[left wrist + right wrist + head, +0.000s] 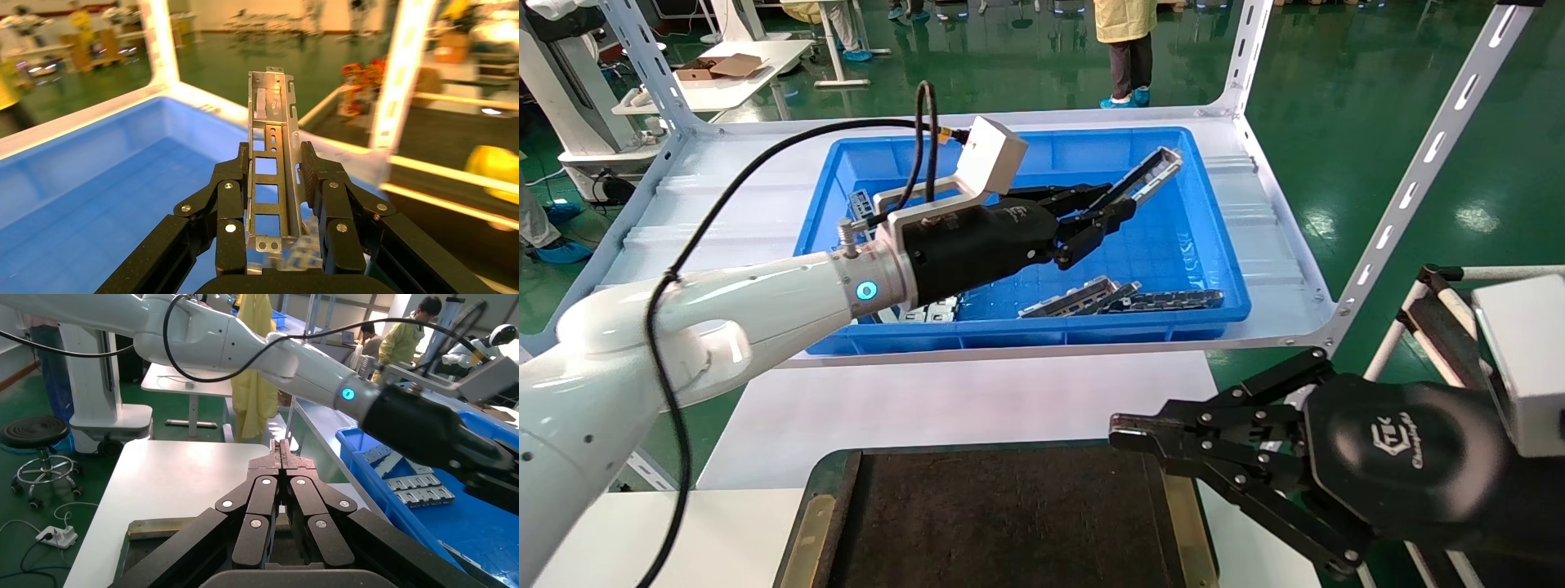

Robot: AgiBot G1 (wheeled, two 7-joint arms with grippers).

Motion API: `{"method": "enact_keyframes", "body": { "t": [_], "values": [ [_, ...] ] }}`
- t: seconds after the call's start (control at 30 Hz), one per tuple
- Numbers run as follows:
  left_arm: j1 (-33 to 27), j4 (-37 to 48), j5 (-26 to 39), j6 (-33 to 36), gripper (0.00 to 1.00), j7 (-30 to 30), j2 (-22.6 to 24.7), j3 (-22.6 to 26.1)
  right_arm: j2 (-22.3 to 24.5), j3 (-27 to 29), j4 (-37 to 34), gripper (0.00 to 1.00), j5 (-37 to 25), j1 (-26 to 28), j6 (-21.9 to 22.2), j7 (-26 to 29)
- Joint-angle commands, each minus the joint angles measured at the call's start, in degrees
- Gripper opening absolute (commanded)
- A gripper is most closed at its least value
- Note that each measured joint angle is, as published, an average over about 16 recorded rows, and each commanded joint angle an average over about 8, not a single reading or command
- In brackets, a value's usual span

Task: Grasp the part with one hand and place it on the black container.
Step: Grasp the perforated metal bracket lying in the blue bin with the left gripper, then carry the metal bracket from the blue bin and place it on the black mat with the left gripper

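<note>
My left gripper (pixel 1109 211) is shut on the part (pixel 1150 175), a narrow grey metal channel strip with ladder-like cutouts. It holds the strip in the air above the blue bin (pixel 1205 269), the strip sticking out past the fingertips. In the left wrist view the part (pixel 273 165) sits lengthwise between the two fingers (pixel 318 171). The black container (pixel 1001 523), a shallow dark tray with a brass-olive rim, lies at the near edge of the table, apart from the left gripper. My right gripper (pixel 1128 433) is shut and empty over the tray's right rim; it also shows in its own view (pixel 281 450).
More grey channel strips (pixel 1124 298) and paler tabbed plates (pixel 928 310) lie in the blue bin. The bin stands on a white shelf with slotted uprights (pixel 1426 163). A white table top (pixel 944 408) lies between shelf and tray. People stand in the background.
</note>
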Motion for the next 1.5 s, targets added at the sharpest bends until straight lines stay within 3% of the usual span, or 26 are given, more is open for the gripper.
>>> {"method": "enact_keyframes", "body": {
  "t": [0.03, 0.33, 0.67, 0.87, 1.03, 1.27, 1.5],
  "values": [
    [0.2, -0.3, -0.6, 3.7, 0.00, 0.9, -1.3, -0.4, 0.0, 0.0, 0.0, 0.00, 0.0, 0.0, 0.0, 0.0],
    [5.1, -11.6, -1.5, 10.7, 0.00, -1.1, -8.7, 0.4, 0.0, 0.0, 0.0, 0.00, 0.0, 0.0, 0.0, 0.0],
    [15.0, -28.0, -1.1, 5.1, 0.00, -5.4, -16.2, 2.8, 0.0, 0.0, 0.0, 0.00, 0.0, 0.0, 0.0, 0.0],
    [24.0, -35.8, -1.5, -4.7, 0.00, -8.2, -19.1, 4.5, 0.0, 0.0, 0.0, 0.00, 0.0, 0.0, 0.0, 0.0],
    [31.9, -39.5, -2.3, -16.2, 0.00, -9.6, -18.9, 5.5, 0.0, 0.0, 0.0, 0.00, 0.0, 0.0, 0.0, 0.0],
    [40.2, -41.0, -3.2, -32.8, 0.00, -9.8, -14.4, 5.3, 0.0, -0.1, 0.0, 0.00, 0.0, 0.0, 0.0, 0.0],
    [44.6, -40.9, -3.7, -47.2, 0.00, -9.6, -7.6, 2.3, 0.0, -0.1, 0.0, 0.00, 0.0, 0.0, 0.0, 0.0]
  ]
}}
